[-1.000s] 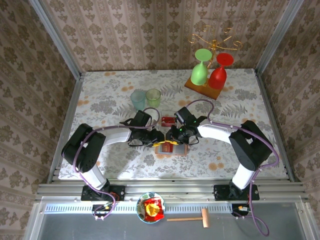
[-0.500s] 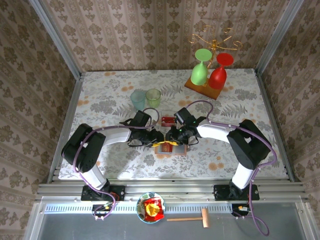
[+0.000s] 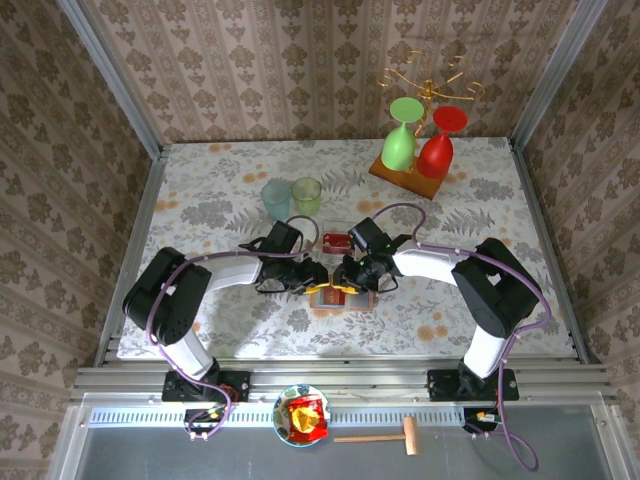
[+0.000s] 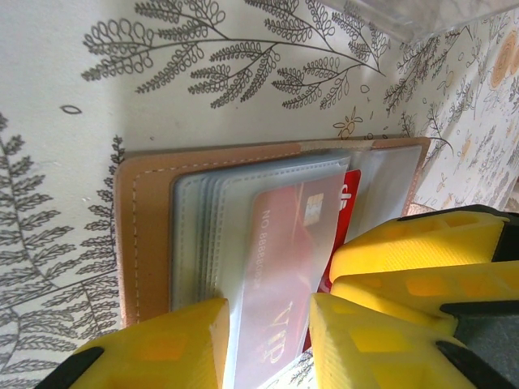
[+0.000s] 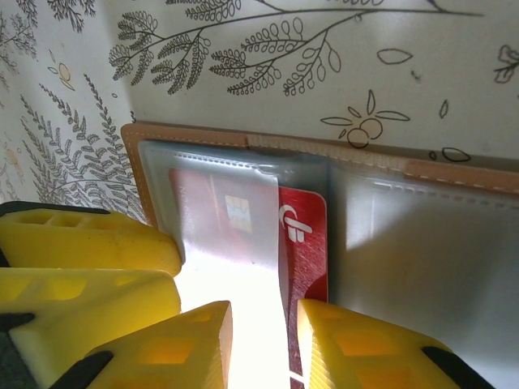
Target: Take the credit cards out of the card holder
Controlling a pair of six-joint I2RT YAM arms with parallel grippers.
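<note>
The card holder (image 3: 345,299) lies open on the flowered table, tan border (image 4: 146,235) around clear sleeves (image 5: 195,138). A red credit card (image 5: 304,243) sticks partway out of one sleeve, its logo end bare (image 4: 350,188). My left gripper (image 3: 318,275) comes in from the left. Its yellow jaws (image 4: 269,324) stand partly open astride the sleeve that holds the card. My right gripper (image 3: 348,275) faces it from the right, jaws (image 5: 263,324) partly open over the card's exposed edge. Another red card (image 3: 336,241) lies in a clear plastic box just behind the grippers.
A teal cup (image 3: 275,198) and a green cup (image 3: 307,194) stand behind the left arm. A wooden board (image 3: 405,178) at the back right carries a green goblet (image 3: 399,140) and a red goblet (image 3: 440,145). A bowl with a snack packet (image 3: 303,417) and a wooden mallet (image 3: 385,436) sit on the front ledge.
The right gripper has crept slightly down over the card holder. The left arm has stayed still.
</note>
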